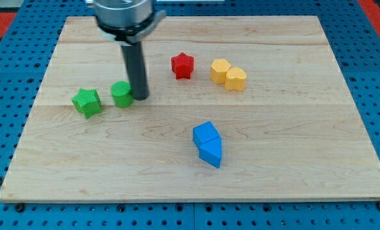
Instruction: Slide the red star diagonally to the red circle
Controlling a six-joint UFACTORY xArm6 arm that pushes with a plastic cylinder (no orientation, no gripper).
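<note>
Your tip (140, 98) is touching the green round block (121, 94) on the wooden desk (285, 172); no pincer is showing, so I cannot tell its state. The red star block (182, 65) is sitting up and to the view's right of the tip, apart.

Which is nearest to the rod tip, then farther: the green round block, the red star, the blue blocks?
From my tip:
1. Green round block, touching or nearly so, on the view's left.
2. Red star, up and right.
3. Blue blocks, toward the view's bottom right.

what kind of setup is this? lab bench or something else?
Looks like a robot lab bench for tabletop pushing tests, not a home or factory. Cues: a wooden board lying on a blue perforated mounting plate, small coloured blocks like the red star, and my tip beside the green circle.
</note>
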